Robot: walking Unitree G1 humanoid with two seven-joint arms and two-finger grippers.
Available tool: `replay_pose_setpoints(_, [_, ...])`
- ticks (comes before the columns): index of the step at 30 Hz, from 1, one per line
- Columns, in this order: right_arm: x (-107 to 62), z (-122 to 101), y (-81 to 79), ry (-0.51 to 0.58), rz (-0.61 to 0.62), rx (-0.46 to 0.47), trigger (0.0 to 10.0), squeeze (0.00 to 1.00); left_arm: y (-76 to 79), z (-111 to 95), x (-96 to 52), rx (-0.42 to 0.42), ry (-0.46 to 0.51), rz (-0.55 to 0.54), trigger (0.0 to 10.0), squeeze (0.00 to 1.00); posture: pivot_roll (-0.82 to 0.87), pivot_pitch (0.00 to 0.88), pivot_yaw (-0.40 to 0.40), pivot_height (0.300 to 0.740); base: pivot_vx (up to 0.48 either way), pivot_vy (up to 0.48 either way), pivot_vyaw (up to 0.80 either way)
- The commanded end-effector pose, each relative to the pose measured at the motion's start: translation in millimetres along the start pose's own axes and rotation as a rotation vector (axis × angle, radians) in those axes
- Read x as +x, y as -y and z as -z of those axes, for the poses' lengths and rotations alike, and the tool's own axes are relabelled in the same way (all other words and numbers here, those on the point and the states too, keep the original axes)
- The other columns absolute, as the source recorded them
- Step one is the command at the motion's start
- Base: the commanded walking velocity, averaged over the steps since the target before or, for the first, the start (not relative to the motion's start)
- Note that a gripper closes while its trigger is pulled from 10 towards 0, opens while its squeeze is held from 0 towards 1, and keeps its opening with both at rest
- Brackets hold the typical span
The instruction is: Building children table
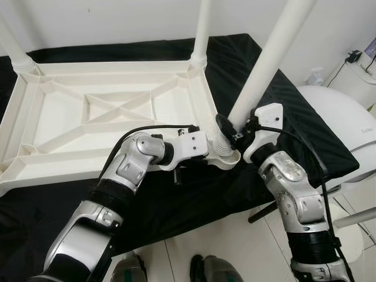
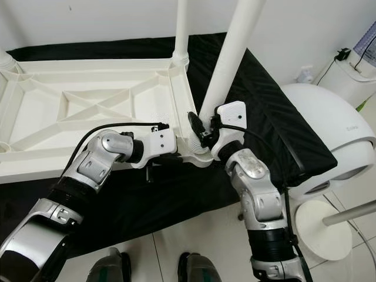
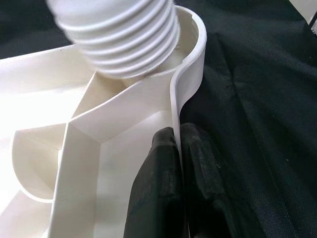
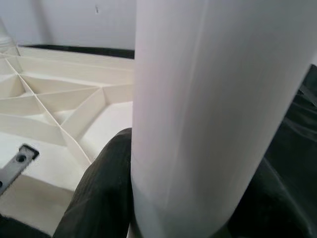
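Black cloth [image 1: 176,200] covered the surface where the upturned white tabletop [image 1: 76,117] lay, a leg [image 1: 267,67] leaning in its near right corner socket. The right gripper [image 1: 232,130] clasped that leg low down, while the left gripper [image 3: 178,163] pinched the tabletop's rim just beside the socket.

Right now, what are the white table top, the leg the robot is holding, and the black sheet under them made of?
The table top looks like molded plastic: matte cream-white, with thin ribs crossing underneath. The leg seems to be the same plastic, smooth, with molded screw ridges at its end, seen in the left wrist view. The black sheet looks like woven fabric: it wrinkles and has a slight sheen.
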State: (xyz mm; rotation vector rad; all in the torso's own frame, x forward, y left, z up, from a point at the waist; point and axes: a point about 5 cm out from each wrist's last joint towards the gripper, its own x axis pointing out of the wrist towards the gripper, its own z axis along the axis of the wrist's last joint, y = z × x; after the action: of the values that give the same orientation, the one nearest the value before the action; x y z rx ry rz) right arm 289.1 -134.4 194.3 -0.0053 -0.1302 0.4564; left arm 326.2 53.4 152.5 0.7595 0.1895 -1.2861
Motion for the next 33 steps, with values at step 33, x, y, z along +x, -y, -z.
replay_pose_setpoints(33, [-17.6, 52, 9.3, -0.133, 0.093, 0.079, 10.0, 0.0, -10.1, 25, -2.2, -0.015, -0.117, -0.274, 10.0, 0.0, -0.02, 0.129, -0.053, 0.74, 0.0, 0.0, 0.0])
